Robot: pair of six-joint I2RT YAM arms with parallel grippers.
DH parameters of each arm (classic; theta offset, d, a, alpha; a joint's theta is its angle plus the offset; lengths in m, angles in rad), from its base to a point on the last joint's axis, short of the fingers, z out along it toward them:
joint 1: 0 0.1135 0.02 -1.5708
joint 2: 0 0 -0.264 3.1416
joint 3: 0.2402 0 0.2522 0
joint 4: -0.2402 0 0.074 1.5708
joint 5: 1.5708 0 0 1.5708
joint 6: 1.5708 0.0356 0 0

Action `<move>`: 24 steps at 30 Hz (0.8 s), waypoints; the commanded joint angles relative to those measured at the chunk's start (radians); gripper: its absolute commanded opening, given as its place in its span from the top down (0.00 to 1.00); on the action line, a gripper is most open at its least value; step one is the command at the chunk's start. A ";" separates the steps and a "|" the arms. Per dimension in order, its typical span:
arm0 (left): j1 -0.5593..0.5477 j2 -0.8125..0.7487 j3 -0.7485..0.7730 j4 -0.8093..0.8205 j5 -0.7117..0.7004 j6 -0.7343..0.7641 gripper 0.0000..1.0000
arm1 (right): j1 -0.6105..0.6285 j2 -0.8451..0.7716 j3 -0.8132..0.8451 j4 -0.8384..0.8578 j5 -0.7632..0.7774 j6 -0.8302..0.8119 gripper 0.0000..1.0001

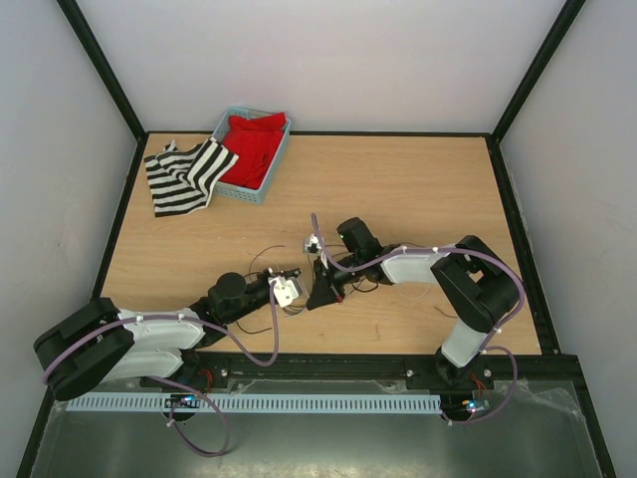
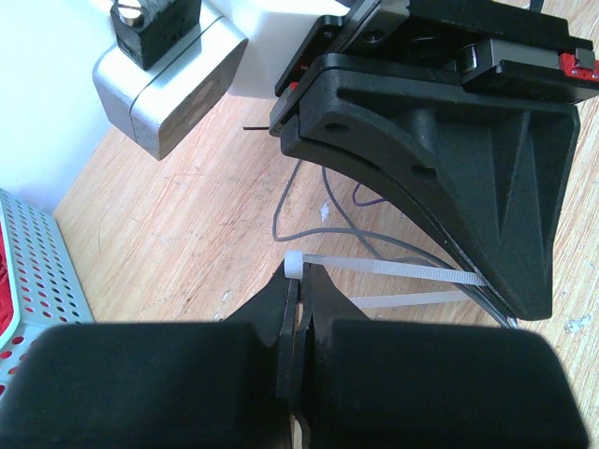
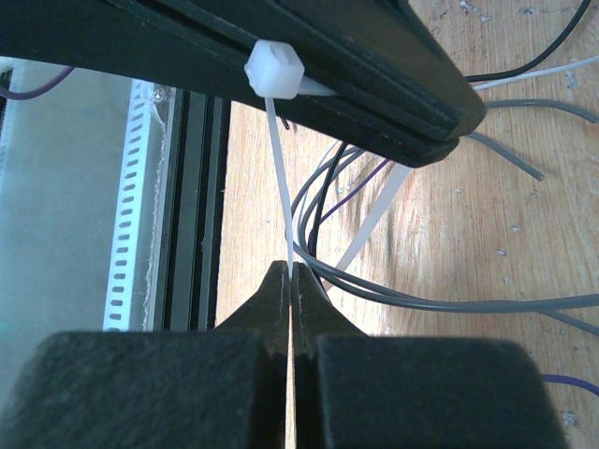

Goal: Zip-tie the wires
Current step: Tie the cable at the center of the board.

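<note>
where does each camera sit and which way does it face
top external: above, behind the robot, looking down at the table; left arm, right arm show.
right wrist: along the right gripper, shut on the strap of the zip tie, wires below.
left wrist: along the left gripper, shut on the tie's head; right gripper ahead.
shared: both wrist views show the zip tie.

The zip tie [image 3: 278,159] strap is lying pinched between the closed fingers of the right gripper [image 3: 290,276], its tail end hidden there, while the wires [image 3: 449,303] are running off the right wrist view's edges. From above, their thin loops are showing too small to count.
</note>
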 commanded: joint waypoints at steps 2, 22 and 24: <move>0.000 -0.007 0.029 0.048 -0.020 -0.003 1.00 | -0.003 0.011 -0.018 -0.017 -0.016 -0.017 1.00; 0.000 0.005 0.030 0.047 -0.008 0.001 1.00 | -0.003 0.013 -0.018 -0.006 -0.020 -0.007 1.00; 0.000 0.008 0.027 0.047 -0.010 0.004 1.00 | -0.003 0.008 -0.018 0.001 -0.022 -0.001 1.00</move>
